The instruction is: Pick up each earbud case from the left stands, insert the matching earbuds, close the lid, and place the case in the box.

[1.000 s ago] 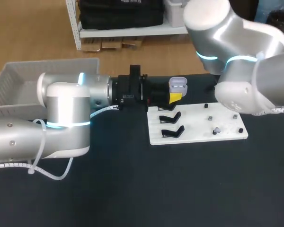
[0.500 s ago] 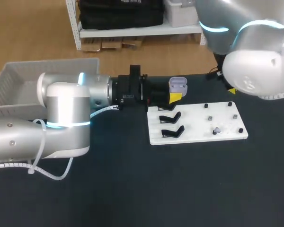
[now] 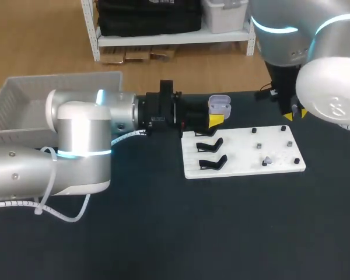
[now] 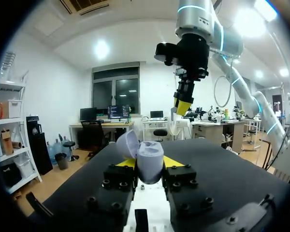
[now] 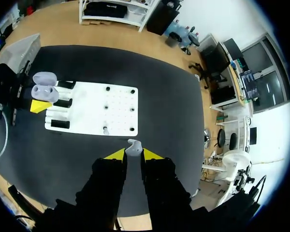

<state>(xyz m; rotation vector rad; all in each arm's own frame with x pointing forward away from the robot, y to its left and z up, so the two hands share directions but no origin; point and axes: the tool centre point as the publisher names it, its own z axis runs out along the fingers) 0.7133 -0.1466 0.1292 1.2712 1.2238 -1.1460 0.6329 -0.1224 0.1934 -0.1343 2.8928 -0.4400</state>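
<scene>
Seen from overhead, the left arm (image 3: pixel 81 146) comes in across the dark desk (image 3: pixel 175 233) from 8 o'clock and lies level, pointing toward 3 o'clock. Just right of the desk's middle lies a flat white board (image 3: pixel 245 169). Three empty black stands (image 3: pixel 211 154) sit along the board's 9 o'clock edge. A second earbud (image 3: pixel 268 158), pale lilac, rests near its 4 o'clock corner among small dark pegs.

At the board's 11 o'clock corner, the left jaws pinch a lilac earbud case (image 4: pixel 150 162) from both sides. The case is held above the desk with its lid open.

Farther back, at the board's 1 o'clock, the right arm (image 3: pixel 315 64) reaches down from 2 o'clock. The right jaws pinch a lilac earbud (image 5: pixel 133 147) between their yellow tips, high above the desk beyond the board's far end from the case.

A pale mesh box (image 3: pixel 23 99) sits at 10 o'clock, behind the left arm.
</scene>
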